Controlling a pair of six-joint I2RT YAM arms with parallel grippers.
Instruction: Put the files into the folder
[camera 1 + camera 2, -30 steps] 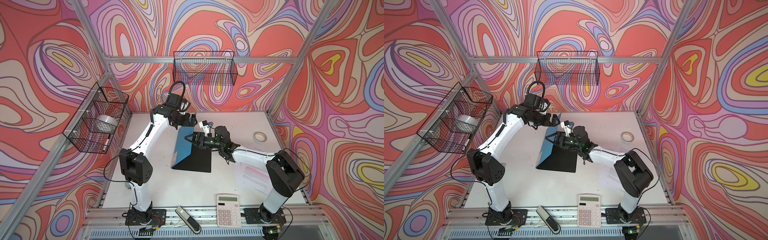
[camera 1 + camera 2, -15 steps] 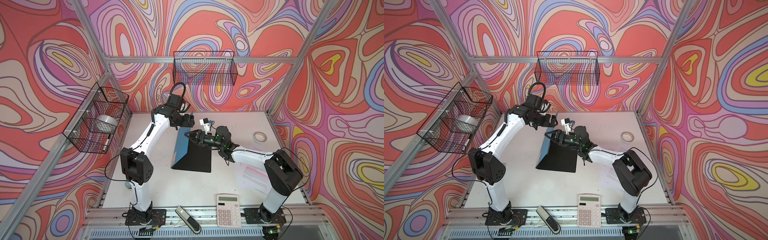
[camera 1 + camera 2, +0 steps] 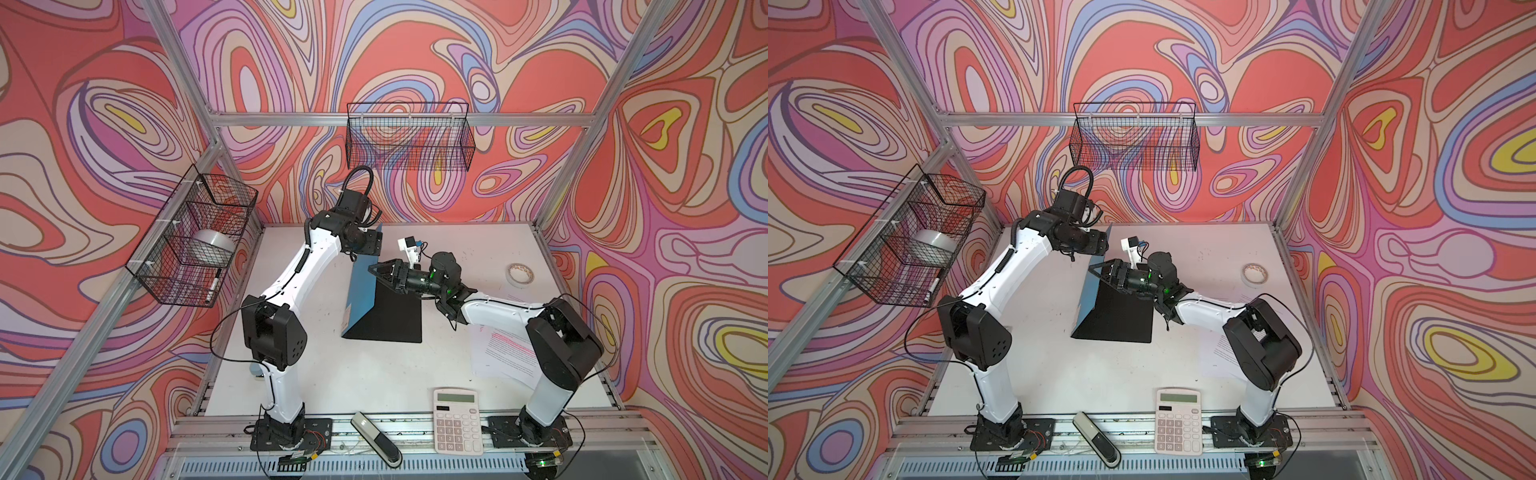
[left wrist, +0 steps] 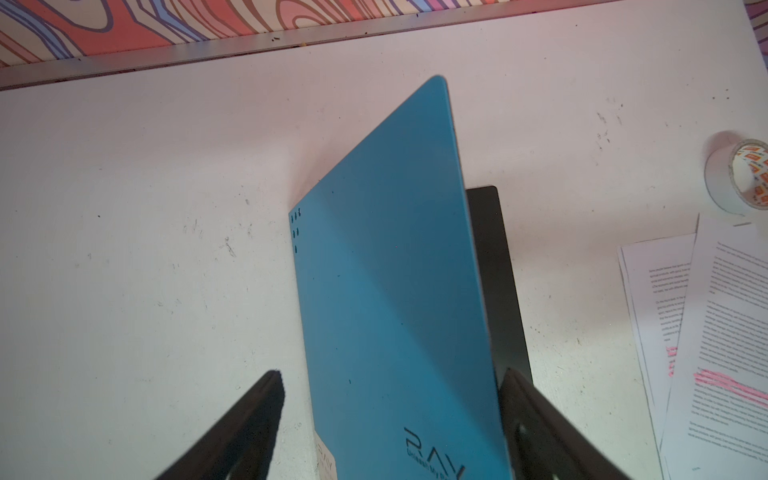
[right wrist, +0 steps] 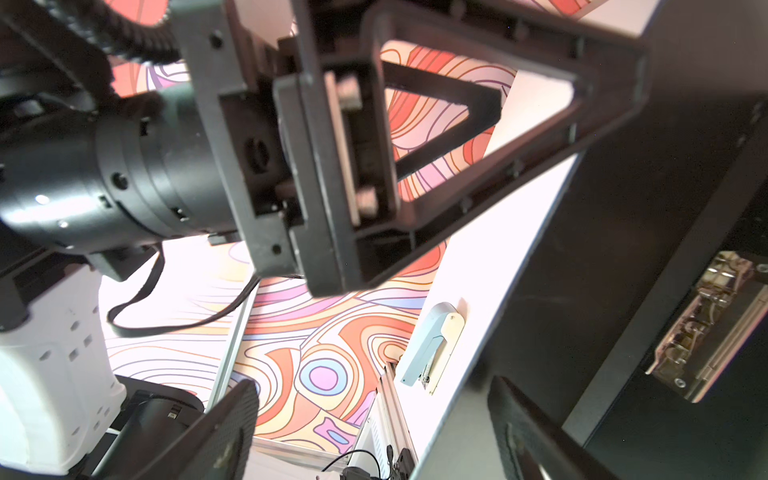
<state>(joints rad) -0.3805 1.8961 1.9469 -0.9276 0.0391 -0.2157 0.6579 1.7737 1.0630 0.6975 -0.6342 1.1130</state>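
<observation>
Left gripper straddles the raised cover of the thin bright-blue plastic folder, jaws wide, pinching nothing. Right gripper also gapes empty beside the black inner face. Folder sits half open on the white table; white printed paper sheets with pink highlights lie flat under the right arm, apart from the folder. We judge the folder light, bendy, slick: pinch the cover's free edge. Sheets look floppy; we'd lift them by an edge.
</observation>
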